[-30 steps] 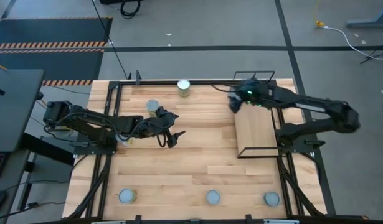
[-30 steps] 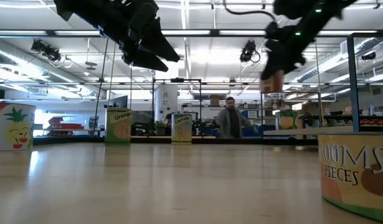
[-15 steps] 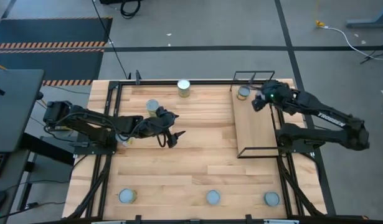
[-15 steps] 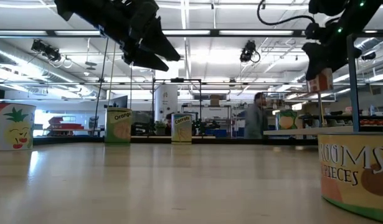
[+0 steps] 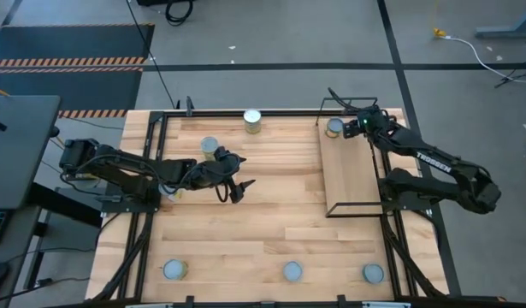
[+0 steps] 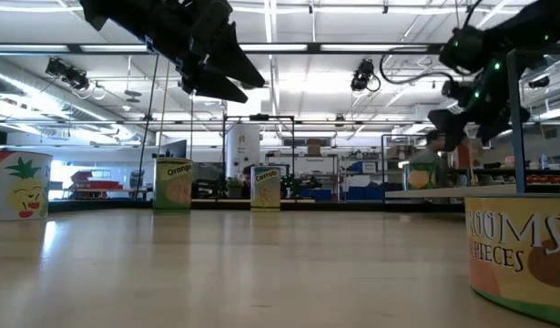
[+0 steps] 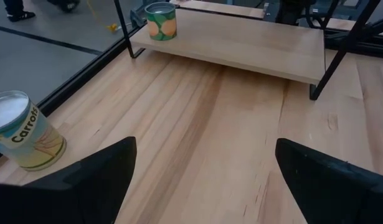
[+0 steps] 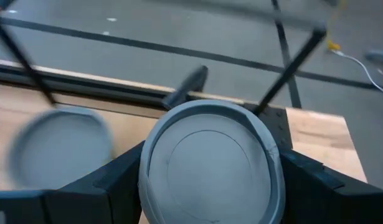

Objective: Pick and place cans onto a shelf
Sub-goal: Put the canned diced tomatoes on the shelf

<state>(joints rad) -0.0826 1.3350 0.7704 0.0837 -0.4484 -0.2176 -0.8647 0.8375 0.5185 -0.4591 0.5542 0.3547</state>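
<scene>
One can (image 8: pixel 211 163) is clamped in the right gripper (image 5: pixel 363 127) over the 12 o'clock end of the shelf (image 5: pixel 352 184), just beside the can (image 5: pixel 333 127) already standing at the shelf's 11 o'clock corner. My worry is that if it comes down too near, it could knock that neighbour or catch the wire frame and tip off the board's edge. Half a second ago the gripper was slightly farther along the shelf toward 4 o'clock; it has since moved toward the back rail. Left gripper (image 5: pixel 237 184) waits spread wide, empty, mid-table near the Carrots can (image 7: pixel 22 132).
</scene>
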